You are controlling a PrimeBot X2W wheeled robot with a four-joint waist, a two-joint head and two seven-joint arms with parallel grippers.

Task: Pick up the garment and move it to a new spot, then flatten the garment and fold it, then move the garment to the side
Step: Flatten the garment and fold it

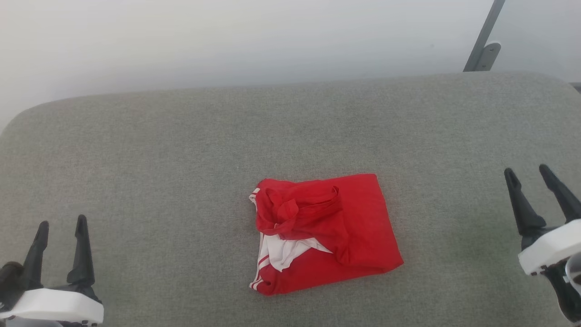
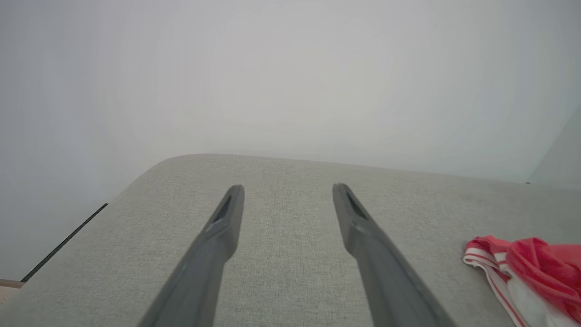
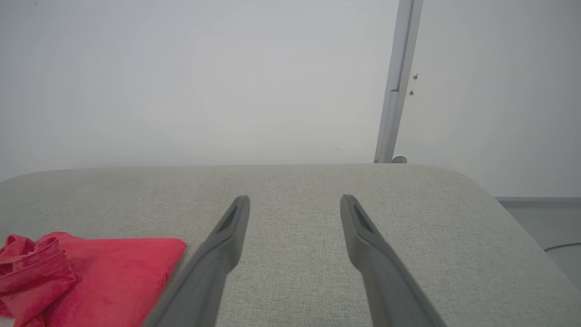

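Note:
The garment (image 1: 327, 234), a bright red T-shirt with white sleeve cloth and striped trim showing, lies loosely folded and bunched in the middle of the grey fabric surface (image 1: 181, 150). My left gripper (image 1: 61, 222) stands open at the lower left, well clear of it. At the right edge my right gripper (image 1: 529, 170) is open too, with nothing between its fingers. The left wrist view catches the garment's striped edge (image 2: 526, 272) to the right of the open left gripper (image 2: 288, 190). In the right wrist view the garment (image 3: 91, 272) lies left of the open right gripper (image 3: 295, 200).
The grey surface has rounded far corners and ends at a pale wall (image 1: 227, 41). A grey metal post (image 1: 483, 41) rises behind the far right corner, also in the right wrist view as a post (image 3: 397, 81). Bare cloth surrounds the garment on all sides.

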